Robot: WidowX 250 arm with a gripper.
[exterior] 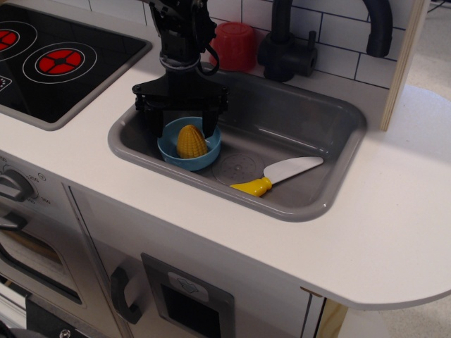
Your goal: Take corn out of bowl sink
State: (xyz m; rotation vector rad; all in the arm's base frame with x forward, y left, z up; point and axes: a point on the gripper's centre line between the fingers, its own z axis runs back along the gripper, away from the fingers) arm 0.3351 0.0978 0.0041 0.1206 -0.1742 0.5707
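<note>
My fingers (181, 127) are hanging spread wide and empty, straddling the bowl's (169, 149) far rim, with the upright corn (190, 141) sitting just toward 5 o'clock.

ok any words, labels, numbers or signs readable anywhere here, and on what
No legible text anywhere in this view.
Marks around the oven knob at the left edge: too small and blurred to read.
Emblem on the cabinet panel below the counter: a raised shape, not readable.
Corn, bowl, sink, knife, red cup and claw: no print visible.
</note>
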